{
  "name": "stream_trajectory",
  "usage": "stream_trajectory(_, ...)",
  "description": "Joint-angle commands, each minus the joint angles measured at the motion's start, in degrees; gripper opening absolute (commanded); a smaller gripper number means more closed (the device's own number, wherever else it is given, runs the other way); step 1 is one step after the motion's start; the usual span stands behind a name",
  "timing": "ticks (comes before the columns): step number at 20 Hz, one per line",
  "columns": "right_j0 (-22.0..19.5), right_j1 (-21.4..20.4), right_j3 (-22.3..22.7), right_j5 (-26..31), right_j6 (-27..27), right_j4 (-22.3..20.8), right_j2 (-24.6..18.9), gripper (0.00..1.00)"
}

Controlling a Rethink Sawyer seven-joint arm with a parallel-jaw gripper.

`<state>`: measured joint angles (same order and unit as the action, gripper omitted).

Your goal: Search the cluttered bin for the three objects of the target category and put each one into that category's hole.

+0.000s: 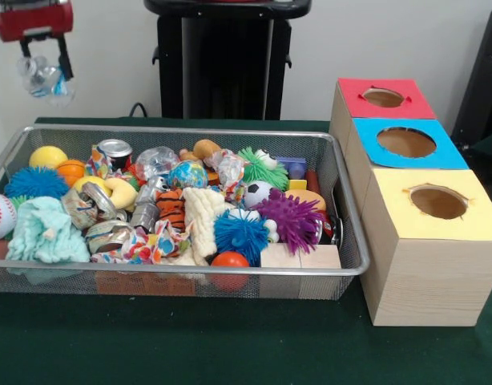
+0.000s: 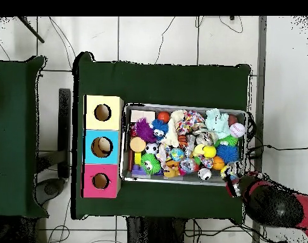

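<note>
The green surface (image 1: 230, 345) carries a wire bin (image 1: 190, 277), the reference point here. The bin is crowded with small items. Toward its near wall lie an orange ball (image 1: 230, 259), wooden blocks (image 1: 298, 257), a blue spiky ball (image 1: 240, 233) and a pale green cloth (image 1: 42, 233). Further in sit a purple spiky ball (image 1: 292, 216), a crushed can (image 1: 110, 152), a yellow ball (image 1: 47, 156) and a green spiky ball (image 1: 262, 167).

Beside the bin stand three wooden boxes, each with a round hole on top: the yellow box (image 1: 434, 208) nearest, the blue box (image 1: 406, 144) behind it, the red box (image 1: 384, 98) farthest. Their placement close to the bin suggests short carries.

Above the bin's far corner, opposite the boxes, the end effector (image 1: 44, 60) hangs raised, closed around a crumpled clear plastic piece (image 1: 44, 80). This appears to be a target item lifted clear of the clutter for transfer; which hole it belongs to cannot be determined.
</note>
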<state>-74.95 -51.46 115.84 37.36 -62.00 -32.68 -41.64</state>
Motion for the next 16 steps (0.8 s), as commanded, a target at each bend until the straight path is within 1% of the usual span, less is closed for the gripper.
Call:
stream_trajectory(1, 7.65, -16.68, 11.38, 4.19, -8.26, 12.4, -2.61, 0.0)
stream_trajectory(4, 12.61, -18.36, 13.18, 2.17, -12.67, 15.22, 0.67, 0.0)
stream_trajectory(10, 26.93, -20.49, 14.23, -0.39, -26.97, 17.26, 10.6, 0.0)
stream_trajectory(14, 36.69, -21.76, 14.42, -0.97, -37.08, 18.62, 16.66, 0.0)
stream_trajectory(16, 41.06, -21.39, 14.11, -1.69, -41.85, 18.71, 19.17, 0.0)
